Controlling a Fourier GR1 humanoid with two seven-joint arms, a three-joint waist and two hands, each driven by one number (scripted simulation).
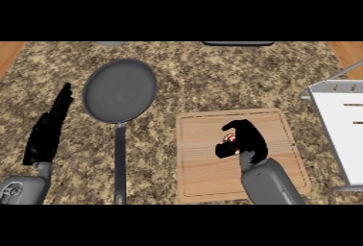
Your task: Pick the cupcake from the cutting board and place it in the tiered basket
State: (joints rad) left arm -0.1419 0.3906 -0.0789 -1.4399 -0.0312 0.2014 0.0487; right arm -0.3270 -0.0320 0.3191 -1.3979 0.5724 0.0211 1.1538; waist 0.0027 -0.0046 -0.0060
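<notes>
right robot hand (247,139) curls round the mostly hidden cupcake (230,139) on the cutting board (202,173); left robot hand (48,129) straight-fingered.

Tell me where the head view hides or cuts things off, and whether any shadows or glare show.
Head view: the right hand curls over the cupcake, hiding most of it; the tiered basket is cut off at the right edge; light is flat, no glare on the pan; no clear shadows on the cutting board.

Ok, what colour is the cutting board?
Light wood-brown, seen in the head view: cutting board.
</notes>
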